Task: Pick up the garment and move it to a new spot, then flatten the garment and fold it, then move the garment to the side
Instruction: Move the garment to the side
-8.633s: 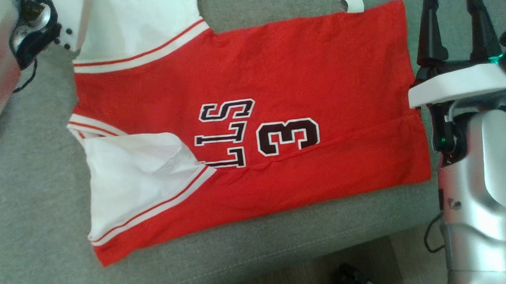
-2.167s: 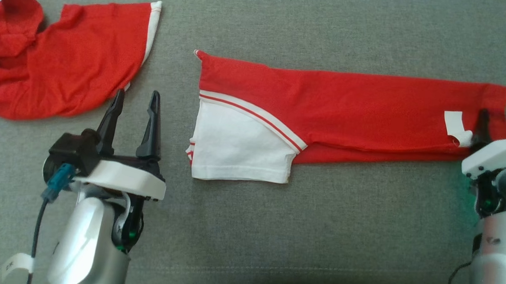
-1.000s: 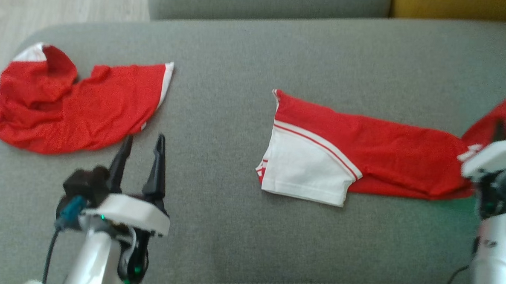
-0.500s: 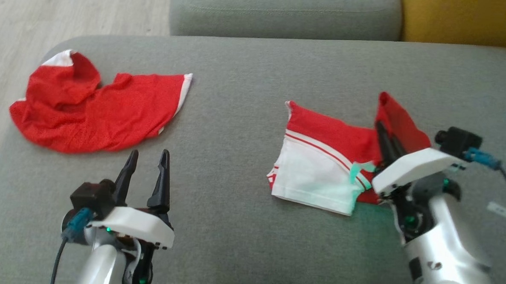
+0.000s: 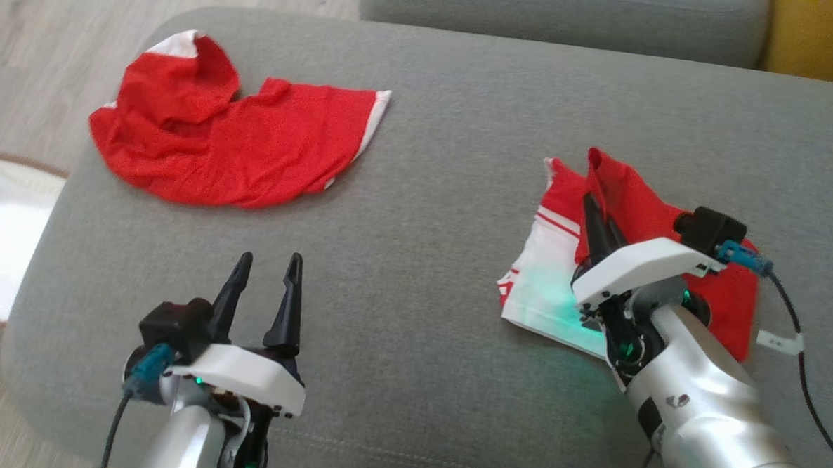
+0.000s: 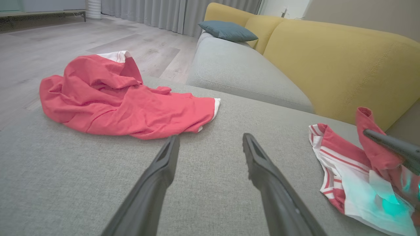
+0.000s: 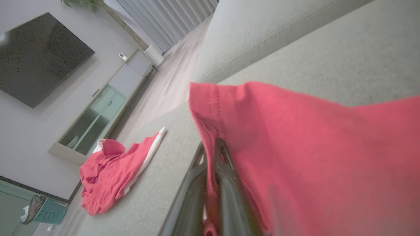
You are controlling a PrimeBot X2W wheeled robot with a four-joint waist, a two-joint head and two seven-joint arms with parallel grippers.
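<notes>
A grey sofa seat [image 5: 425, 192] carries the red and white shirt [image 5: 636, 194] at the right. The right pincer [image 5: 592, 203] is clamped on its raised red end, above the white sleeve. The left pincer [image 5: 269, 257] stands wide and empty at the near left. Another red shirt [image 5: 237, 149] lies crumpled at the far left.

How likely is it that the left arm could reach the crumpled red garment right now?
Probably yes: the left gripper is open and empty, and only bare sofa cushion lies between it and the crumpled red garment.
</notes>
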